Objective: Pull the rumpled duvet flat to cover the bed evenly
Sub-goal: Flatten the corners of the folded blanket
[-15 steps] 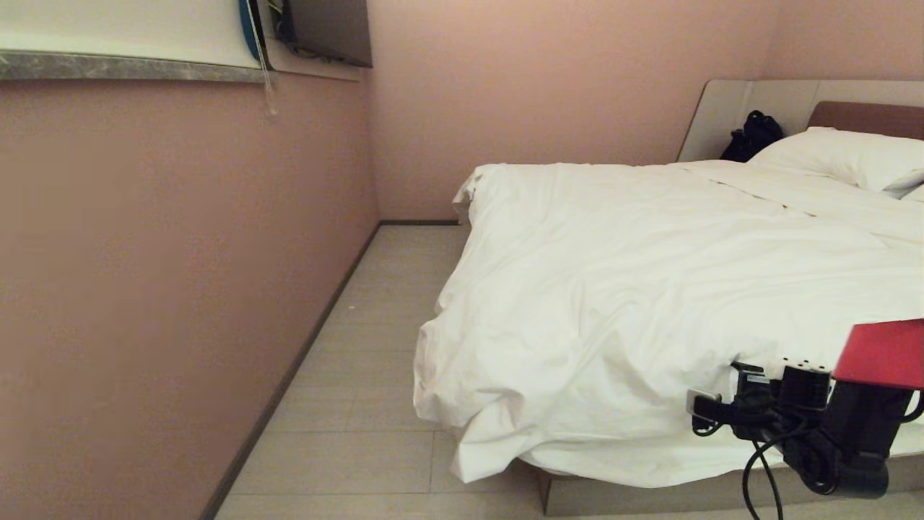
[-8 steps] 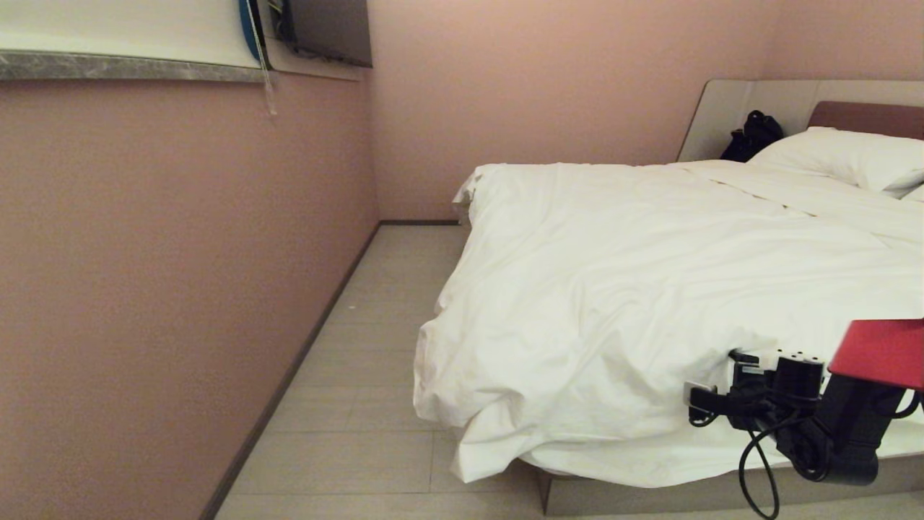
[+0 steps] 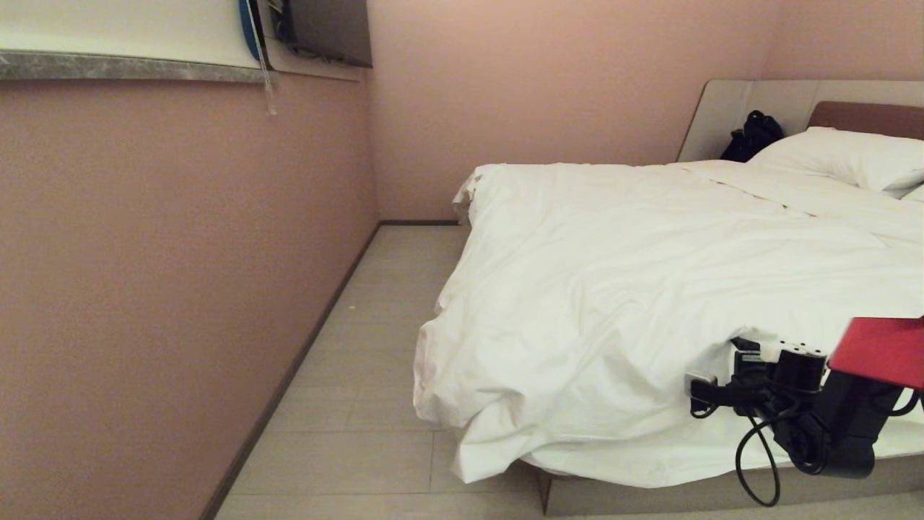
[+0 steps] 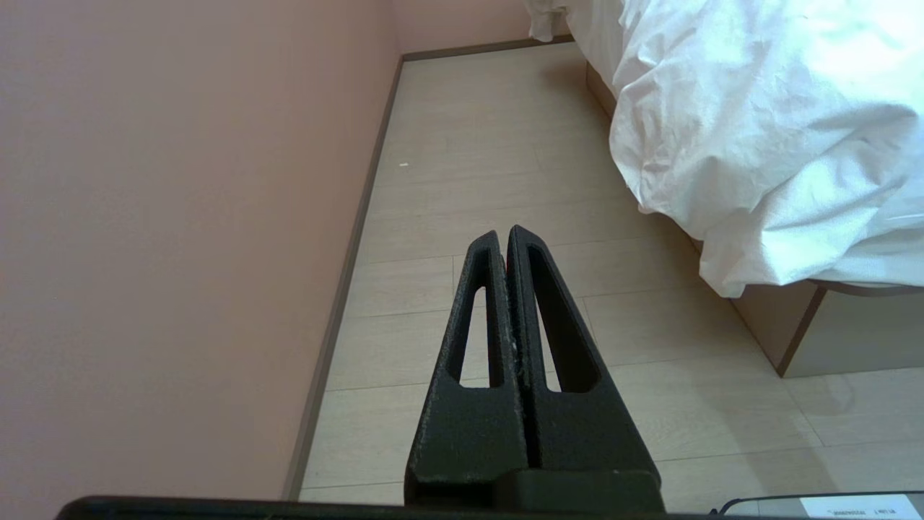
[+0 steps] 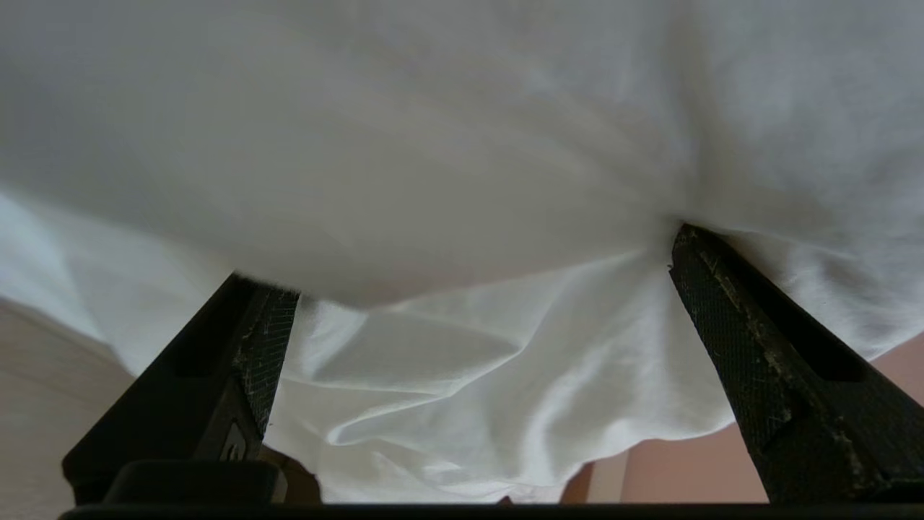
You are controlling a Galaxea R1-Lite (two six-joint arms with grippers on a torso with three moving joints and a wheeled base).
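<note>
pressing the right end effector [image 5: 476, 260], fingers spread wide and gripping nothing, into the duvet [image 3: 650, 289] hanging directly ahead at the near edge of the bed [image 3: 650, 495]; left end effector [image 4: 509, 238] closed, idling farther off.

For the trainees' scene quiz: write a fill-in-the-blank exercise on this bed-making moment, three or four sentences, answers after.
1. The right gripper stands wide ____ with the duvet bulging between its fingers.
2. The left gripper is ____ and points at the floor beside the bed.
3. At the near corner the duvet hangs over the bed's ____.
4. A black bag sits by the ____, near the pillow.

Missing words: open; shut; base; headboard
</note>
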